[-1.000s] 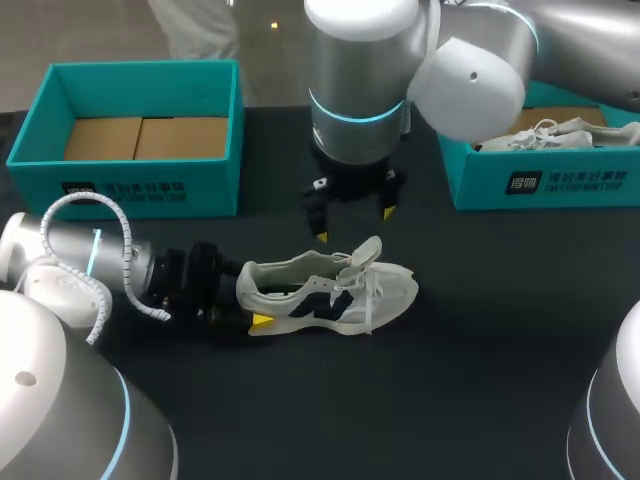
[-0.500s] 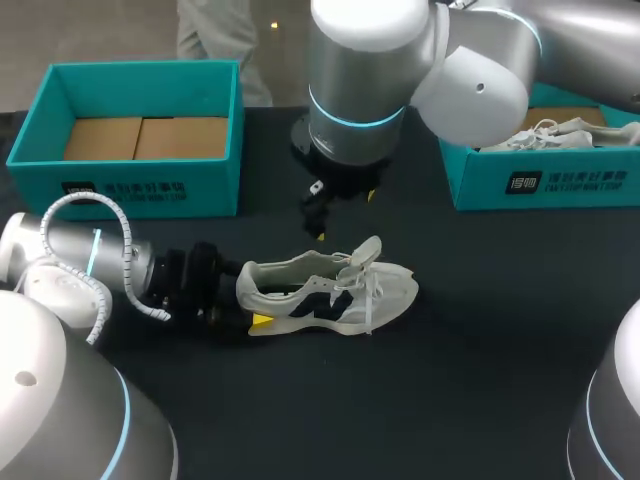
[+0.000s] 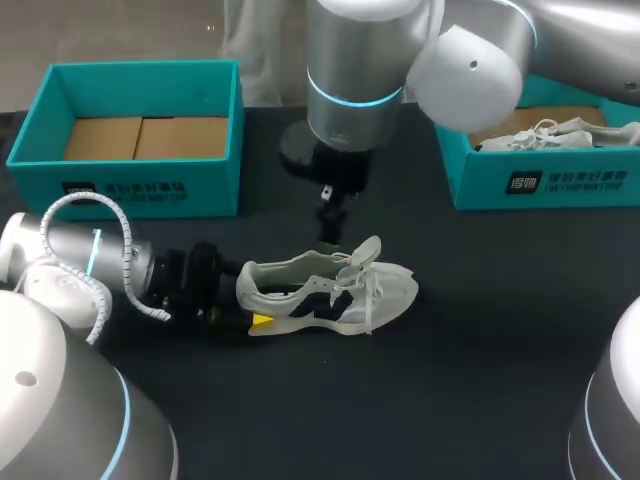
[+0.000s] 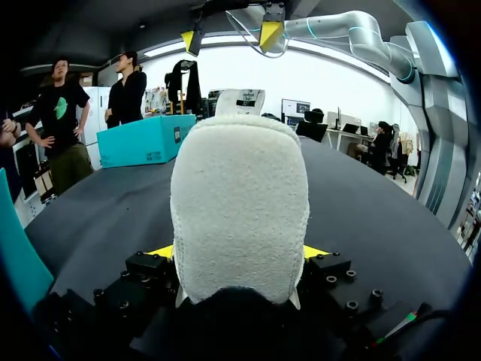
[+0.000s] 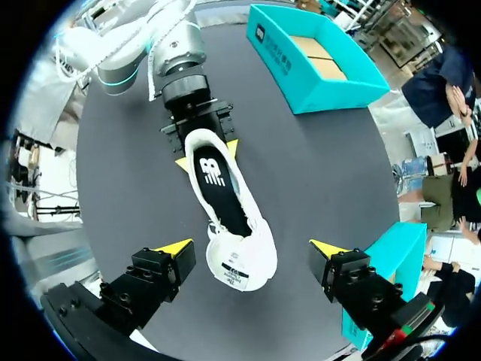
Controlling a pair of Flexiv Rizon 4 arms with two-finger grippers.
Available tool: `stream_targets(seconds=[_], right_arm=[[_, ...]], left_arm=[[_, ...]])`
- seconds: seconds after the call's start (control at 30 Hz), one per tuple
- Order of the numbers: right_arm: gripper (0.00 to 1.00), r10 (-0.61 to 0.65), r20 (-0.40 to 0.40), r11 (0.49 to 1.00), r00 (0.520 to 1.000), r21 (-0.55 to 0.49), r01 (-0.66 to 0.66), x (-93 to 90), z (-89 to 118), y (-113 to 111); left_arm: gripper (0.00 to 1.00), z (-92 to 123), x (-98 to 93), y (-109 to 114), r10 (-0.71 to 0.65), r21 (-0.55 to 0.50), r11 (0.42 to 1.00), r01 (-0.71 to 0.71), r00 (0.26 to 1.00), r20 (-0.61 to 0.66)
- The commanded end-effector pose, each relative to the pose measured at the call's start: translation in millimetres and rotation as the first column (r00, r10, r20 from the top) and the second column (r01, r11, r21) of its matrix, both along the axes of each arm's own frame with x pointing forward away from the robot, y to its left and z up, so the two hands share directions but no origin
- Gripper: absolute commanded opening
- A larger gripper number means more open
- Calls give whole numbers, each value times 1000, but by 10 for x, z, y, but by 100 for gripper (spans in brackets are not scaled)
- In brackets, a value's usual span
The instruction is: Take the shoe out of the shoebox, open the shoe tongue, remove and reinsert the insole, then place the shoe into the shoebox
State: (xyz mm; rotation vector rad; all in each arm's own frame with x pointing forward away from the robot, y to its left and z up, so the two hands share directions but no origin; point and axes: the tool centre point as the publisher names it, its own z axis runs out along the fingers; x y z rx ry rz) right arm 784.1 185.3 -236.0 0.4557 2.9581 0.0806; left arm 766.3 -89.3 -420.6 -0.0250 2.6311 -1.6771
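Note:
A pale grey and white shoe [image 3: 330, 290] stands upright on the black table, toe to the right, with its dark insole [image 5: 218, 188] inside. My left gripper [image 3: 250, 318] lies low on the table behind it, and its yellow-tipped fingers press the heel [image 4: 239, 218] from both sides. My right gripper [image 3: 328, 225] hangs open above the shoe's far side, pointing down. In the right wrist view its two yellow tips stand wide apart on either side of the toe [image 5: 240, 263], well above it. The left wrist view shows that right gripper [image 4: 229, 36] high over the shoe.
A teal shoebox [image 3: 130, 130] with a bare cardboard floor stands at the back left. A second teal shoebox [image 3: 540, 170] at the back right holds another pale shoe [image 3: 545, 135]. Bare black table lies in front of the shoe.
My right wrist has turned about its own axis above the shoe, so its fingers now show edge-on. The shoe and my left arm have stayed put.

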Motion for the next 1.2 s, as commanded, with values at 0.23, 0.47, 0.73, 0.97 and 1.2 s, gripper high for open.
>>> stream_targets(seconds=[0.23,0.47,0.73,0.97,1.2], right_arm=[[100,39,39,999,998,27,-40,116,-54,102],[0,112,38,992,993,53,-114,162,-165,255],[0,131,6,991,991,14,-131,143,-198,315],[0,131,6,991,991,14,-131,143,-198,315],[0,166,-11,986,986,14,-166,147,-375,424]], left_arm=[[0,-17,10,1,0,4,1000,0,1000,0],[0,-17,10,1,0,4,1000,0,1000,0],[0,-17,10,1,0,4,1000,0,1000,0],[0,-17,10,1,0,4,1000,0,1000,0],[0,-17,10,1,0,4,1000,0,1000,0]])
